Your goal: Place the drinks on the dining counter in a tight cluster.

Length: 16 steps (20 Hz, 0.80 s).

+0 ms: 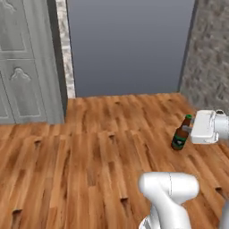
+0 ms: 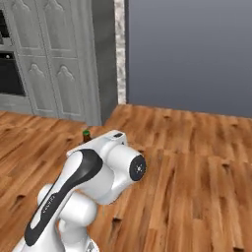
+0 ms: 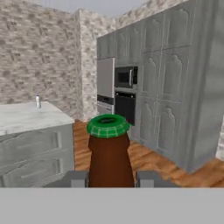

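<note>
Wooden floor [image 1: 89, 147] lies below, grey cabinets [image 3: 175, 87] stand beyond: judged a carry toward the dining counter. The gripper [image 3: 109, 178] is clamped on the neck of the beer bottle [image 1: 180, 134], holding it upright, well above the floor, beside the arm. Bottle: dark brown, green cap, dark label.

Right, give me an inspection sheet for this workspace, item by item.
Surface: marble counter at left in the hand view; wooden floor under the robot.
Job's things: brown beer bottle with green cap, upright, carried above the floor.
Clutter: small pale bottle-like item on the counter, too small to identify.
End effector: shut on the beer bottle's neck.
Cables: nothing seen.
Surroundings: grey cabinets, built-in oven, brick wall.
</note>
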Tool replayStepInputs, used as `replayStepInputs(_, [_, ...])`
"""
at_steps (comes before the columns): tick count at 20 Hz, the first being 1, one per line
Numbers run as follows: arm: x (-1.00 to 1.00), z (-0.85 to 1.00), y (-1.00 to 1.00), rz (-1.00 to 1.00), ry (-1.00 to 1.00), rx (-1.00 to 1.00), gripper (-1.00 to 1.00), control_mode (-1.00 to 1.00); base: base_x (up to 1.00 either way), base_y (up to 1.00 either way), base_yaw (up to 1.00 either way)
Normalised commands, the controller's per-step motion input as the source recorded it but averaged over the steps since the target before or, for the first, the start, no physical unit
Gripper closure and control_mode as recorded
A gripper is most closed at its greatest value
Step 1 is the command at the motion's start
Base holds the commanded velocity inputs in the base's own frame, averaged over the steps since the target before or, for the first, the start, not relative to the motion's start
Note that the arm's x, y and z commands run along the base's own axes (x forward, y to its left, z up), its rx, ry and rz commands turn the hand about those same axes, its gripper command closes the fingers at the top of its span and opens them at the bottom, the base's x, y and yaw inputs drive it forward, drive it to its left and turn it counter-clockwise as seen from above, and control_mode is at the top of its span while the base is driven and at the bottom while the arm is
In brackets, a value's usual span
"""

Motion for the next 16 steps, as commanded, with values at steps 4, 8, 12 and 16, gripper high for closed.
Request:
replayStepInputs(4, [0.0, 0.0, 0.0, 0.0, 0.0, 0.0, 1.0, 1.0, 0.42, 0.0, 0.95])
replayStepInputs(8, [0.0, 0.0, 0.0, 0.0, 0.0, 0.0, 1.0, 1.0, 0.43, 0.0, 0.94])
replayStepInputs(12, [0.0, 0.0, 0.0, 0.0, 0.0, 0.0, 1.0, 1.0, 0.96, -0.26, 0.75])
replayStepInputs(16, [0.0, 0.0, 0.0, 0.0, 0.0, 0.0, 1.0, 1.0, 1.0, -0.57, 0.54])
